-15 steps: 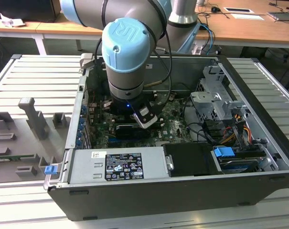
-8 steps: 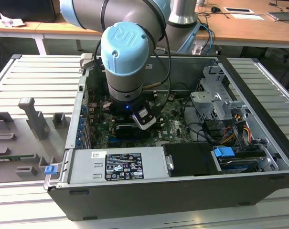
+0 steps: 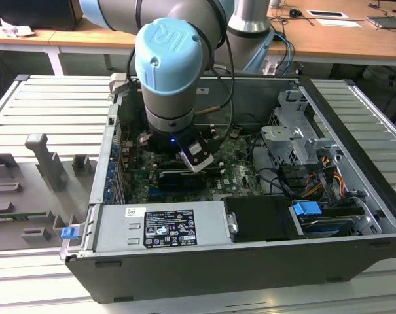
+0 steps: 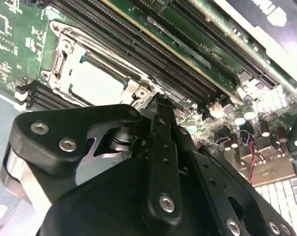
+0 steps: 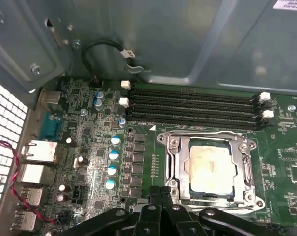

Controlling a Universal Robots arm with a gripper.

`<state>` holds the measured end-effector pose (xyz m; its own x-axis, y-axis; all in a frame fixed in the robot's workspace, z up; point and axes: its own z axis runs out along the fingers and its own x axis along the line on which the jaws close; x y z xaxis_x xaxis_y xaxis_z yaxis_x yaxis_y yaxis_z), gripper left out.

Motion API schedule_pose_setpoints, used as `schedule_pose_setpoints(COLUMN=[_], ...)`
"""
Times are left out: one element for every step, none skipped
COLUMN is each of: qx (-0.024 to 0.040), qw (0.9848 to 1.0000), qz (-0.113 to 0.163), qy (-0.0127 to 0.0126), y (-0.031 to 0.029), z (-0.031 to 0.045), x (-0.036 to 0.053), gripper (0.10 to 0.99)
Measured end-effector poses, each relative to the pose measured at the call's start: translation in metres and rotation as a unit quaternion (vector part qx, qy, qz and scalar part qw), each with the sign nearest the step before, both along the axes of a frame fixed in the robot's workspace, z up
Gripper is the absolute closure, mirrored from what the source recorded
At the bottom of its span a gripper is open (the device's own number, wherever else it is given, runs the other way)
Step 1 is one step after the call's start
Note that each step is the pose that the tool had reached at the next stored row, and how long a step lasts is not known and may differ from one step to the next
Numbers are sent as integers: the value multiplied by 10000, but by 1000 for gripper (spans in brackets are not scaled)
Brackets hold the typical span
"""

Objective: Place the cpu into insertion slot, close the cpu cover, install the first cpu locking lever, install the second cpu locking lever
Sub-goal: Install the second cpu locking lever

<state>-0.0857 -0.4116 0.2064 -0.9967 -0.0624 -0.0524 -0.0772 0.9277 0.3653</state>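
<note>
The cpu (image 5: pixel 209 169) (image 4: pixel 96 81) lies flat in the insertion slot (image 5: pixel 161 138), its pale metal top showing through the window of the cpu cover (image 5: pixel 175 163) (image 4: pixel 60 64). The cover lies flat over the chip. My gripper (image 5: pixel 163 194) (image 4: pixel 160 103) is shut, its black fingertips together right at one corner of the socket's metal frame. Whether they touch a locking lever I cannot tell. In the exterior view the arm's wrist (image 3: pixel 171 72) reaches down into the open computer case (image 3: pixel 250 261).
Long black memory slots (image 5: pixel 192 105) (image 4: pixel 138 44) run along one side of the socket. Blue-topped capacitors (image 5: pixel 111 169) and rear ports (image 5: pixel 38 152) stand beside it. The case holds a power supply (image 3: pixel 158 226) and drive cage (image 3: pixel 296 140). A grey fixture (image 3: pixel 47 163) stands outside.
</note>
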Motion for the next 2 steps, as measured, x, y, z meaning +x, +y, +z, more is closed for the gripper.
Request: schedule_pose_setpoints(qx=[0, 0], qw=[10000, 10000], qz=[0, 0], qy=[0, 0], y=[0, 0], z=[14, 50], x=[0, 0], gripper=[980, 980])
